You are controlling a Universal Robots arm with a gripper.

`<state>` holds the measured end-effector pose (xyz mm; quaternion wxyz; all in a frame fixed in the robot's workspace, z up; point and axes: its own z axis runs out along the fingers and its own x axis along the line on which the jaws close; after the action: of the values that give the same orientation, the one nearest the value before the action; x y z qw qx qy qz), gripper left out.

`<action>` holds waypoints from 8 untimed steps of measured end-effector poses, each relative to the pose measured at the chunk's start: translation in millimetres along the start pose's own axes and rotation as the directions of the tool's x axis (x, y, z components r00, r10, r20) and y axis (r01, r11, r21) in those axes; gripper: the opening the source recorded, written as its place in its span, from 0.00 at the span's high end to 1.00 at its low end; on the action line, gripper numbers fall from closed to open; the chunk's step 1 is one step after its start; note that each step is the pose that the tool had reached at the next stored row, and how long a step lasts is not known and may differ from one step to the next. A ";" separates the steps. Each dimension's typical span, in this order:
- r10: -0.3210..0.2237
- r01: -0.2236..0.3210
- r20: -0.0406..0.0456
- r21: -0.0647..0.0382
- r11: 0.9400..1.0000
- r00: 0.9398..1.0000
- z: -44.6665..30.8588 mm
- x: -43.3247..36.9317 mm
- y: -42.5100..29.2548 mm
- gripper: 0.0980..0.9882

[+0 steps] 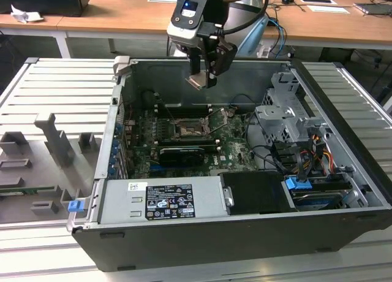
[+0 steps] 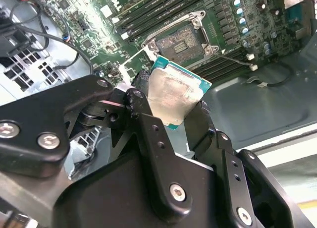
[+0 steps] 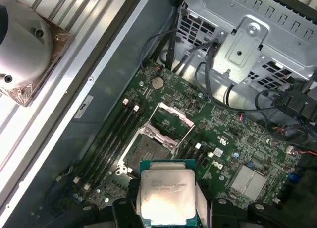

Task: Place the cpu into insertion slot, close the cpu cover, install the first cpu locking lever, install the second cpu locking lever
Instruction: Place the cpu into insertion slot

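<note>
My gripper [image 1: 203,80] hangs above the open computer case, over the rear part of the green board, shut on the cpu [image 1: 197,81]. In both wrist views the cpu [image 2: 173,91] [image 3: 166,193] is a thin silver square with a teal edge, clamped by its sides between the black fingers [image 2: 141,84]. Well below it lies the insertion slot [image 1: 187,130] [image 2: 181,40] [image 3: 142,149], a dark square socket with a silver rim, with nothing in it. The cpu cover [image 3: 171,121] stands swung open beside the socket.
Long black memory slots [image 3: 111,139] flank the socket. A grey drive cage [image 1: 282,119] with cables [image 1: 272,153] fills the exterior view's right of the case. The power supply [image 1: 165,199] lies along the front. A grey fixture tray [image 1: 49,147] sits outside on the exterior view's left.
</note>
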<state>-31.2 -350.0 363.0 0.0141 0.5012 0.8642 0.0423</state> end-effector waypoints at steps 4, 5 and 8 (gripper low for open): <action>0.093 -0.093 0.008 -0.002 0.996 0.996 0.9 0.0 -0.1 0.52; 0.124 -0.124 0.011 -0.003 0.992 0.992 1.2 0.0 -0.1 0.52; 0.177 -0.176 0.015 -0.005 0.984 0.984 1.8 0.0 -0.2 0.52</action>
<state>-31.2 -350.0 361.2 0.0178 0.5761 0.8162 0.0408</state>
